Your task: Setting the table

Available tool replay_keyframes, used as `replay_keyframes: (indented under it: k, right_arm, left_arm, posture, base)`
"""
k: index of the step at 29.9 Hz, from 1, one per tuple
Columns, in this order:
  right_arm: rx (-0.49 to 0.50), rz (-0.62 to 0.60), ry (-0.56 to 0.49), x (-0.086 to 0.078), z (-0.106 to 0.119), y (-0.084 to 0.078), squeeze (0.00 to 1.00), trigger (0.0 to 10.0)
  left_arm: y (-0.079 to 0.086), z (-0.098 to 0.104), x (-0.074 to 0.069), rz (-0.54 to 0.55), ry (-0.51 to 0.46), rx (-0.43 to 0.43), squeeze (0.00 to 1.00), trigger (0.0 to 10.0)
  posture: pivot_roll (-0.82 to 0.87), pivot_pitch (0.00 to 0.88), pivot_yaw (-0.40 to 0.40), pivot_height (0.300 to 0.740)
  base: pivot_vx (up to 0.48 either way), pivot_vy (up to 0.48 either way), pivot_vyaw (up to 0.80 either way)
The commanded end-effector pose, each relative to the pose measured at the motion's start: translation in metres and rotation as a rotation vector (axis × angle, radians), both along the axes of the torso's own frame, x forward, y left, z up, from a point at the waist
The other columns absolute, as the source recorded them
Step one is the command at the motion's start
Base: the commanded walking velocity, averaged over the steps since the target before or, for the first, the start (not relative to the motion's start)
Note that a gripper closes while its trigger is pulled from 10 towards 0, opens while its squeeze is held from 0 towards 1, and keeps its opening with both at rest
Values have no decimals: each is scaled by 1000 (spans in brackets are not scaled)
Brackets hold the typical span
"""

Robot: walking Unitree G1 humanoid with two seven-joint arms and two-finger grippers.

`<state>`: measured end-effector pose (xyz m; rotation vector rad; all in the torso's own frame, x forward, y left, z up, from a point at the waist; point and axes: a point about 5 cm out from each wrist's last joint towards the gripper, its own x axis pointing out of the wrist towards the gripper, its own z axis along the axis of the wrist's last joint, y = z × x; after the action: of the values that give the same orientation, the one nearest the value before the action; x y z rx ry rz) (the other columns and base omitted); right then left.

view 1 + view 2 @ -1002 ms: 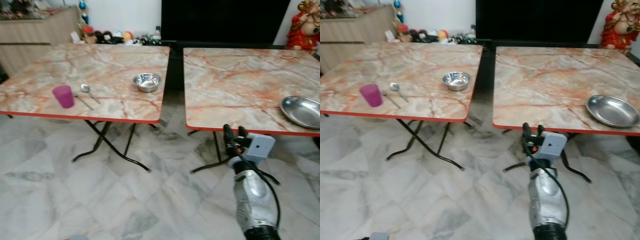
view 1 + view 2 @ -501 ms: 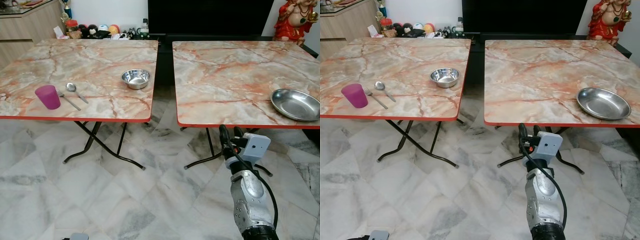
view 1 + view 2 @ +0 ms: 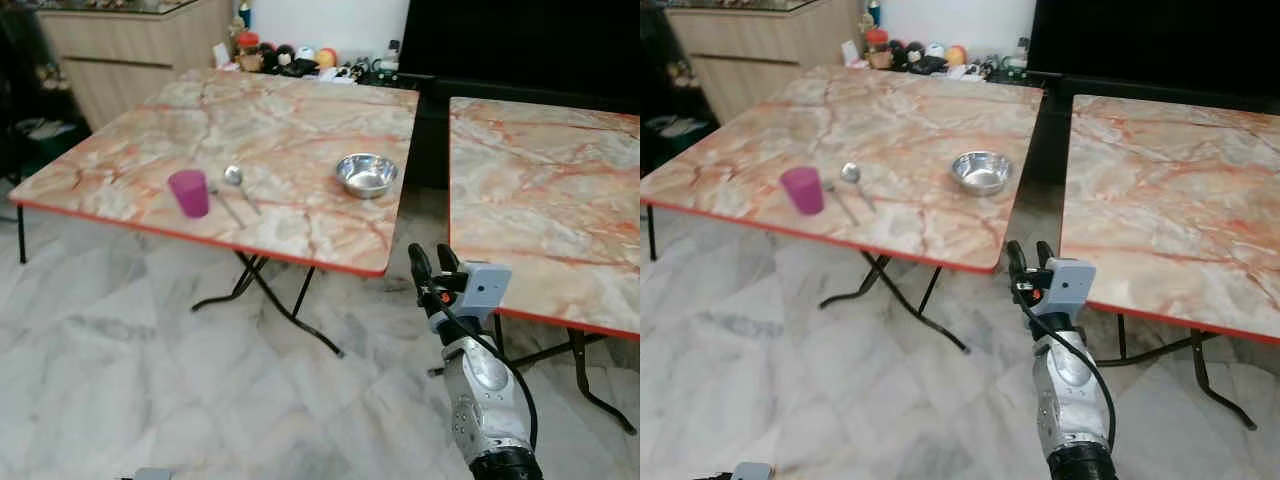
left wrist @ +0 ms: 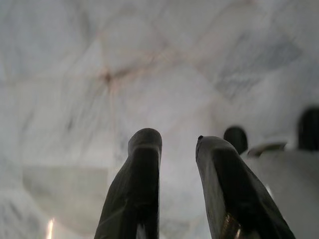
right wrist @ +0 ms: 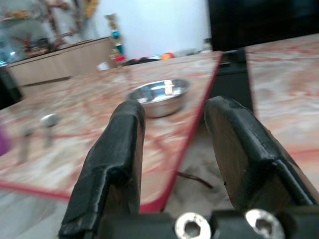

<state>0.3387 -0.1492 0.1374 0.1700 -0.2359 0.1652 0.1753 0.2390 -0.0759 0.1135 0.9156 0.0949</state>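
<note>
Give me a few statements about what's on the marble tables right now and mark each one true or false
1. The pink cup stands upright on the left table. True.
2. The steel bowl sits on the right table. False: it is on the left table, near its right edge.
3. The spoon lies between cup and bowl. True.
4. The right gripper holds the spoon. False: it is open and empty, raised in front of the gap between the tables.
</note>
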Motion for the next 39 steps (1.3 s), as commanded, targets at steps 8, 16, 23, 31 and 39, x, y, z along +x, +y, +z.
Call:
replay_keyframes:
  k: [8,16,23,31,39]
  right_arm:
    - [5,0,14,-2,-3,-5,0,10000]
    - [-41,78,-16,-5,0,6,0,10000]
    - [-13,74,-10,-5,0,7,0,10000]
    - [77,-24,-1,-5,4,-5,0,10000]
    - [82,-123,-7,-6,28,-12,0,10000]
  left_arm:
    - [-7,0,4,-7,-14,-16,0,10000]
    - [-8,1,6,1,-26,-19,0,10000]
    - [-9,1,6,6,-33,-25,0,10000]
    - [-11,-1,3,-3,-21,-19,0,10000]
    - [-11,0,4,-14,-27,-16,0,10000]
  posture:
    - [35,107,3,740]
    - [34,107,2,740]
    - [33,106,-1,740]
    - [31,114,-3,740]
    - [23,120,-2,740]
  base:
    - [480,0,0]
    - [374,0,100]
    - [0,0,343]
    - [0,0,0]
    - [0,0,0]
